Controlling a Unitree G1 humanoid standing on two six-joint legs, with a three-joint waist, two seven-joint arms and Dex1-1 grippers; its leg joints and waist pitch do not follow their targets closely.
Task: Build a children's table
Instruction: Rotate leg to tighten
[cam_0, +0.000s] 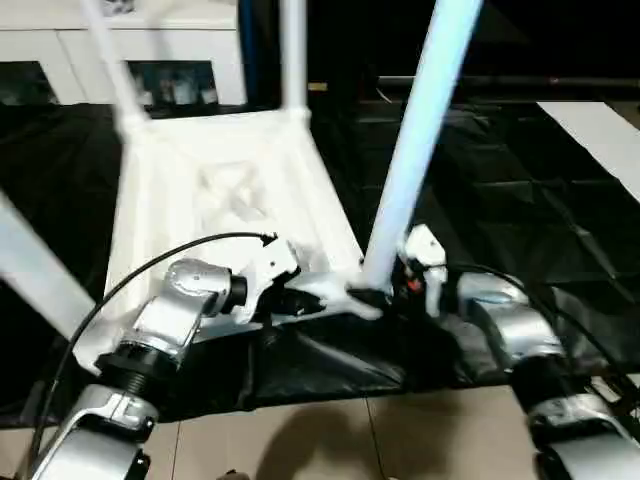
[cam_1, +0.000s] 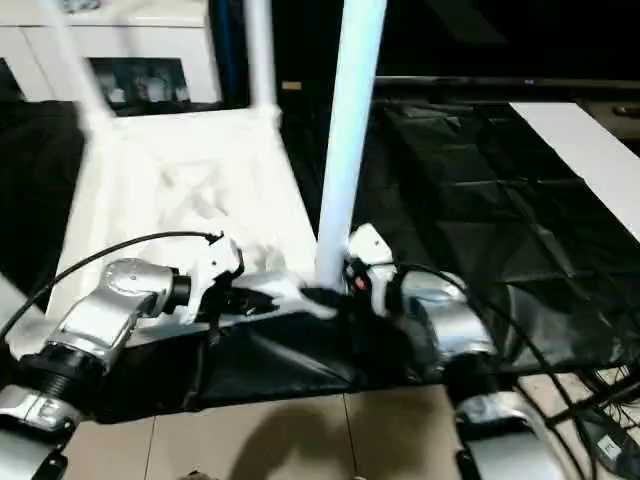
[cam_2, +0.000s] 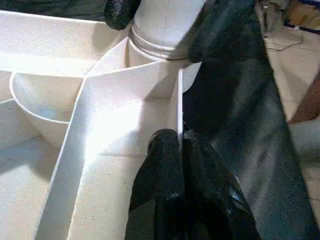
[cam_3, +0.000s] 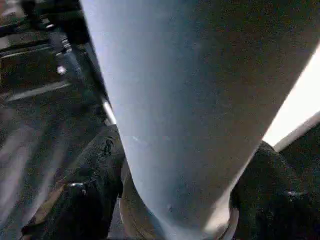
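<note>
Black fingers (cam_2: 165, 165) of our left gripper (cam_2: 177, 150) press together on a thin rib of the children's table (cam_0: 230, 190), pinching its edge near the corner socket. Our right gripper (cam_3: 165, 200) stands spread on either side of the near leg (cam_0: 420, 130), one finger (cam_3: 85, 190) at each flank; we cannot tell whether they touch it. That leg rises from the socket toward twelve o'clock. Upside down, the table lies on a black sheet (cam_0: 500, 180), ribbed underside up, between ten and twelve o'clock from the grippers. Another leg (cam_0: 292, 55) stands at the far corner. Beyond it a white cabinet (cam_0: 60, 55) sits at eleven o'clock.
</note>
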